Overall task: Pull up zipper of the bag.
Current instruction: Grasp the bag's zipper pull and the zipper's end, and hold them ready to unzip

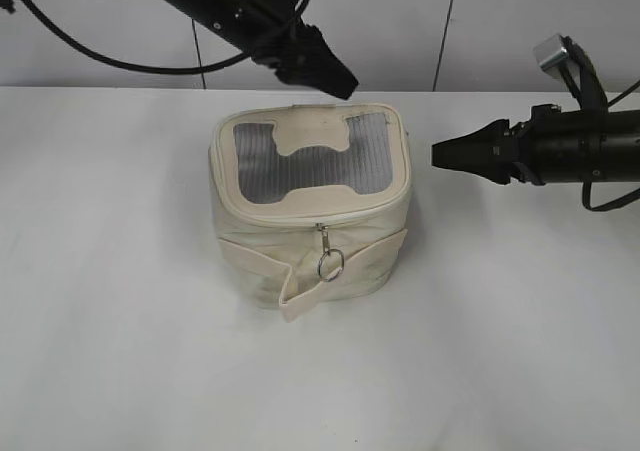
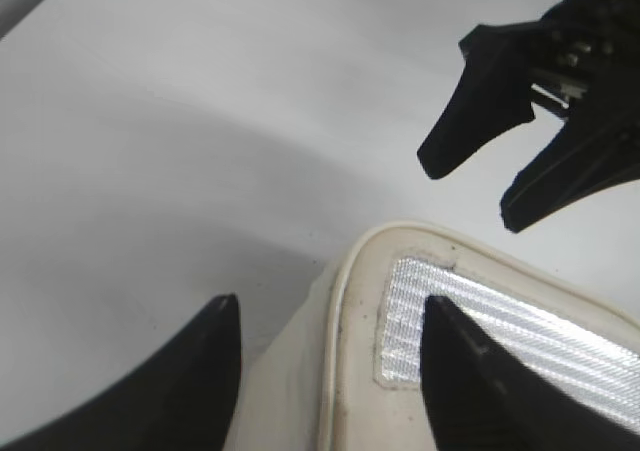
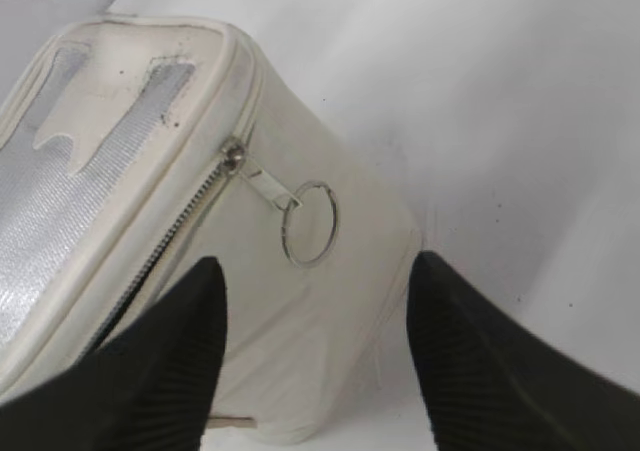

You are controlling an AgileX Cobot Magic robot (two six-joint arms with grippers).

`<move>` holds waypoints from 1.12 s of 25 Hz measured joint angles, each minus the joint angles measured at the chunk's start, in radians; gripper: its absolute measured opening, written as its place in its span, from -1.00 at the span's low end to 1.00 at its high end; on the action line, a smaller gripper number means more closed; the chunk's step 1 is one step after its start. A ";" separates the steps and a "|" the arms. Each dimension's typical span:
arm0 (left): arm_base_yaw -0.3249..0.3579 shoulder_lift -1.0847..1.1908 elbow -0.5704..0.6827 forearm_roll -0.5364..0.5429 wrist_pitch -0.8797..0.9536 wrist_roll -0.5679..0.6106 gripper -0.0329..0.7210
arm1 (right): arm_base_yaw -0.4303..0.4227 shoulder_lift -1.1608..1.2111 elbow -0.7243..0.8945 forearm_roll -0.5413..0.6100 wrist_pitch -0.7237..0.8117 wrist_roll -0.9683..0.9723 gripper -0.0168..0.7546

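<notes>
The cream bag (image 1: 300,256) stands mid-table with its grey window and H patch facing up. The zipper (image 1: 300,218) runs around the top rim. One silver pull with a ring (image 1: 330,263) hangs on the front face. My left gripper (image 1: 340,81) hovers just above the bag's back edge. In the left wrist view it (image 2: 330,301) is open, astride a top corner of the bag (image 2: 350,371). My right gripper (image 1: 440,154) is open, a little right of the bag at rim height. In the right wrist view it (image 3: 318,263) is just short of a ring pull (image 3: 308,221) beside the zip teeth (image 3: 170,241).
The white table (image 1: 120,351) lies all around the bag, with a white wall behind. The bag's strap end (image 1: 298,301) sticks out at the front bottom. The right gripper also shows in the left wrist view (image 2: 470,193), apart from the left one.
</notes>
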 joint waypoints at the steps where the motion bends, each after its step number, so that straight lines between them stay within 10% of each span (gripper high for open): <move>1: -0.006 0.008 -0.003 0.012 0.000 -0.003 0.26 | 0.000 0.000 0.001 0.003 0.000 -0.012 0.24; 13: -0.018 0.065 -0.012 0.063 -0.030 -0.050 0.22 | 0.006 0.000 0.001 0.016 -0.002 -0.074 0.25; 19: -0.024 0.065 -0.013 0.080 -0.009 -0.057 -0.73 | 0.014 0.000 0.001 0.017 -0.022 -0.152 0.25; 28: -0.024 0.065 -0.013 0.081 -0.008 -0.060 -0.79 | 0.014 0.030 -0.004 0.024 -0.037 -0.338 0.24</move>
